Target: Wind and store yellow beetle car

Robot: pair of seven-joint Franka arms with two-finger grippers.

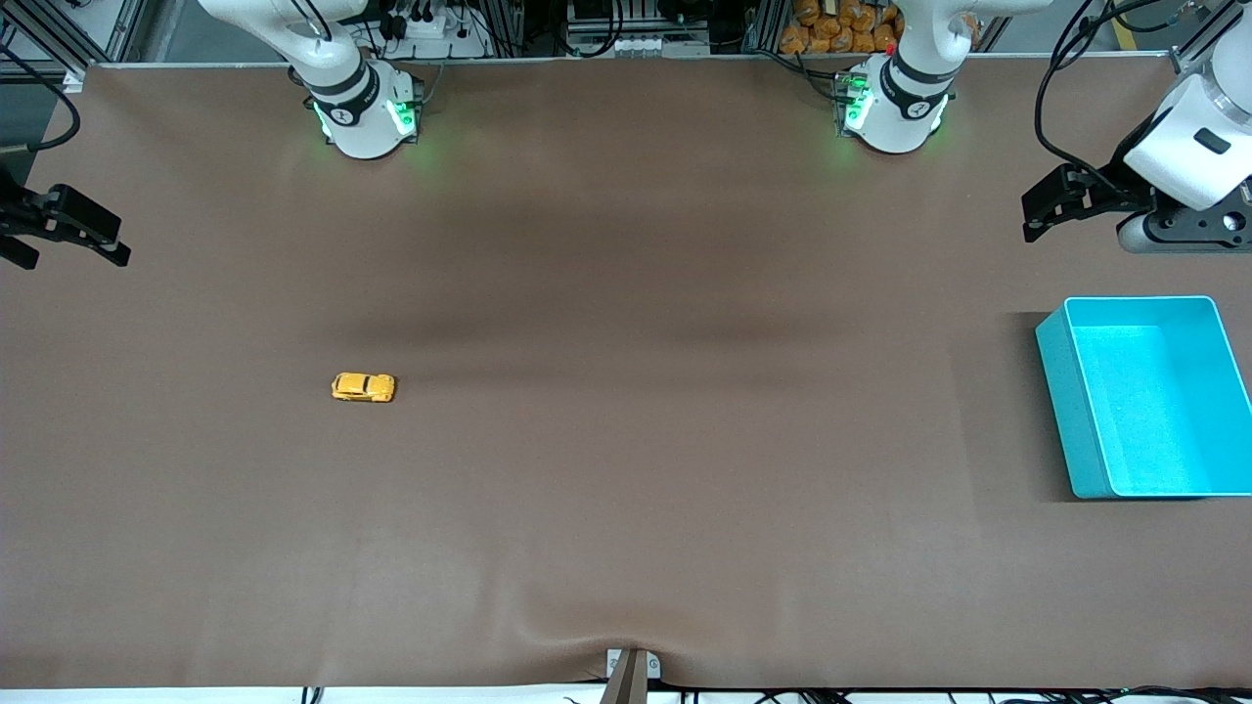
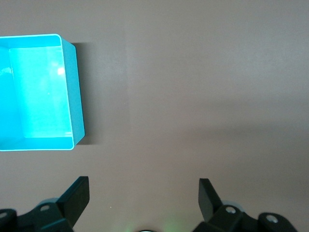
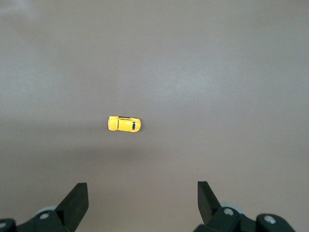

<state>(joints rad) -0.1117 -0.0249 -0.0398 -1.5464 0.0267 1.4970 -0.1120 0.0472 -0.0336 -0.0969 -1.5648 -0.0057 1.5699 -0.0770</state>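
The yellow beetle car (image 1: 363,387) is tiny and rounded, with dark windows. It stands alone on the brown table, toward the right arm's end, and shows in the right wrist view (image 3: 124,124). The teal bin (image 1: 1146,395) stands open and empty at the left arm's end; it shows in the left wrist view (image 2: 37,92). My right gripper (image 1: 103,244) is open and empty, up in the air over the table's edge at the right arm's end, well away from the car. My left gripper (image 1: 1037,217) is open and empty, up over the table beside the bin.
The brown mat has a raised wrinkle at its front edge (image 1: 626,640), by a small mount (image 1: 632,673). The two arm bases (image 1: 367,112) (image 1: 895,108) stand along the table's back edge.
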